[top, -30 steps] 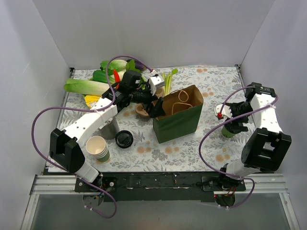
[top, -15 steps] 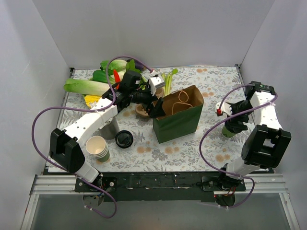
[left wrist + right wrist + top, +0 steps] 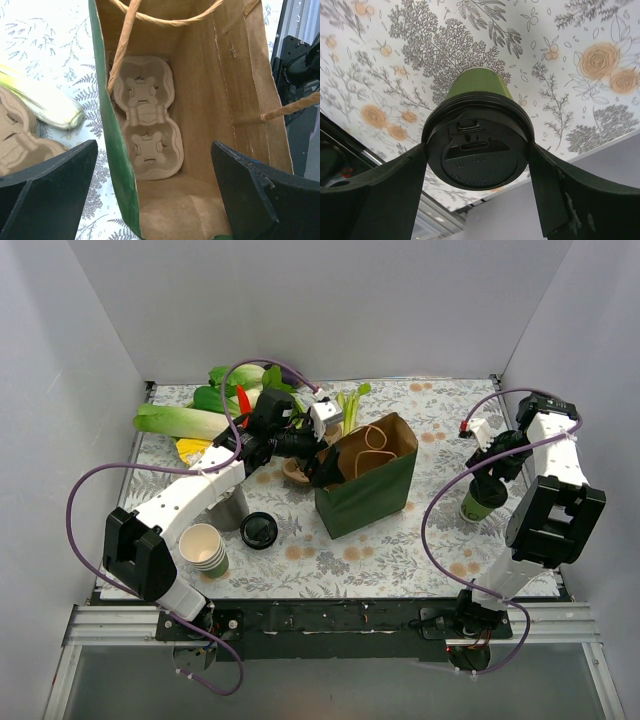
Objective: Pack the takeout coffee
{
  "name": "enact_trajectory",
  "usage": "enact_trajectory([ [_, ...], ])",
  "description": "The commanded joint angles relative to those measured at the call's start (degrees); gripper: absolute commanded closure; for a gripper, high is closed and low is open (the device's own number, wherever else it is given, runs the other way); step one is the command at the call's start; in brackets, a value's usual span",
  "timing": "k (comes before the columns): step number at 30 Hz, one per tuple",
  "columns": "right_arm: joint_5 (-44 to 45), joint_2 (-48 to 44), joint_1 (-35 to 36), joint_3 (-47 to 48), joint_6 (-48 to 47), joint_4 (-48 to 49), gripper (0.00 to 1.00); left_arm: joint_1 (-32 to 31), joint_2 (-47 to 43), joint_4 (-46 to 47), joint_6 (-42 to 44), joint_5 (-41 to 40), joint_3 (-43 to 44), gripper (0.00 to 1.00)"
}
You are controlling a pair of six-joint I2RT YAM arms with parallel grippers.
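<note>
- While packing is only just getting going, the right gripper (image 3: 477,149) is clamping the takeout coffee (image 3: 477,82) by its black lid (image 3: 479,167), w/ fingers pressing on both sides of the rim.
- Cup is staying on the right side of the table, well apart from the green paper bag (image 3: 370,495). Can't tell if it's resting on the mat or hanging just off it.
- Left gripper (image 3: 154,144) is hovering at the bag mouth w/ jaws spread wide, gripping nothing. One finger is sitting outside the green wall, the other over the opening.
- Bag is standing upright & open mid-table. A pulp cup carrier (image 3: 145,125) is lying at the bottom, both wells looking empty, so prep is looking done.
- Remaining, as I'm judging it: carrying the cup across, lowering it past the handles, seating it in a well, letting go.
- Writing: lid is showing small embossed marks by the sip hole, too small to read. White lettering is showing on the cup's side; no brand or label is showing on bag or carrier.
</note>
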Motion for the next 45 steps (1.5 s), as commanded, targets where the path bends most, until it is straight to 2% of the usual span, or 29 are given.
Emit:
enact_trajectory([
  [1, -3.1, 1.8, -0.6, -1.0, 17.2, -1.3, 0.52, 0.4, -3.4, 0.4, 0.1, 0.6, -0.8, 0.02],
  [8, -2.4, 2.4, -0.6, 0.0, 25.4, -1.3, 0.62, 0.4, -3.6, 0.8, -0.1, 1.1, -0.7, 0.02],
  [18, -2.1, -0.4, -0.5, 2.7, 27.0, -1.0, 0.67, 0.4, -3.4, 1.1, -0.4, 1.8, -0.1, 0.02],
  [21, -1.6, -2.2, -0.4, 4.2, 27.2, -0.6, 0.78, 0.4, -4.2, 3.2, -1.4, 1.7, -0.2, 0.02],
  [24, -2.0, -3.6, -0.2, 5.9, 27.4, -0.1, 0.97, 0.4, -4.8, 6.5, -4.1, 1.9, 0.3, 0.02],
  [25, -2.0, -4.0, -0.2, 6.4, 27.8, -0.1, 0.99, 0.4, -4.9, 8.4, -5.1, 2.2, 1.0, 0.02],
  [30, -3.1, -5.1, -0.2, 15.6, 30.1, 0.9, 0.99, 0.9, -4.3, 11.4, -10.9, 1.8, 4.6, 0.02],
  [34, -5.7, -8.2, -0.2, 20.8, 32.6, 7.7, 0.99, 2.1, -3.7, 9.0, -13.1, -0.2, 7.1, 0.02],
  [36, -8.5, -9.6, -0.2, 20.9, 34.0, 10.9, 0.99, 3.4, -3.3, 7.9, -15.0, -3.4, 8.1, 0.02],
  [39, -11.2, -11.3, -0.1, 19.3, 42.0, 17.5, 0.99, 5.8, -2.1, 7.0, -18.5, -5.7, 8.6, 0.02],
  [41, -16.6, -9.4, -0.2, 22.2, 42.7, 14.9, 0.99, 7.2, -1.1, 6.6, -18.3, -4.2, 9.0, 0.02],
  [42, -19.1, -8.2, -0.2, 24.0, 39.9, 12.1, 0.99, 7.3, -0.8, 6.5, -17.8, -1.8, 9.1, 0.02],
  [45, -22.2, -3.4, 0.0, 31.6, 42.4, 8.2, 0.99, 7.4, 0.2, 6.5, -15.2, 3.9, 9.1, 0.03],
])
